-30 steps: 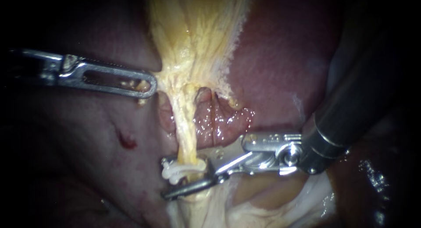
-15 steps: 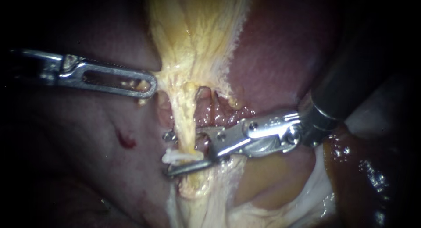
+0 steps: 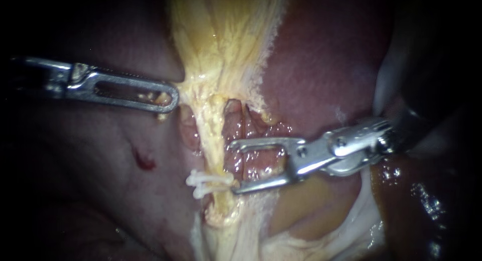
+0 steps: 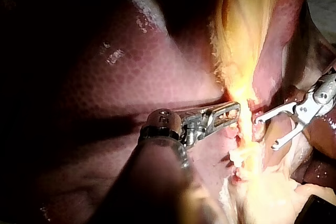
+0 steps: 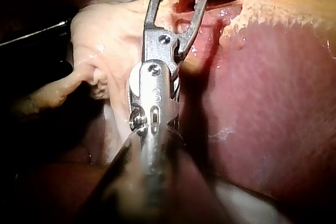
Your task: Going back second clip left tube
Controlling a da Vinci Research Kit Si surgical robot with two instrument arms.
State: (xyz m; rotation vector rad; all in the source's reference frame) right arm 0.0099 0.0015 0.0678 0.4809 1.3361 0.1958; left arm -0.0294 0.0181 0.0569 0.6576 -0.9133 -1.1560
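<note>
Jaws on your right instrument [image 3: 233, 166] stand wide apart and hold nothing, just to the right of the left tube [image 3: 213, 140], a pale yellow strand lying over the liver [image 3: 321, 65]. Only the endoscope plainly shows the two white clips [image 3: 210, 183] around that tube, with the lower jaw's tip just beside them. Your right wrist view gives the spread, empty jaws from behind. Your left instrument [image 3: 170, 96] has its jaws closed on the edge of the yellow tissue [image 3: 221, 40]. The left wrist view shows both instruments flanking the tube.
</note>
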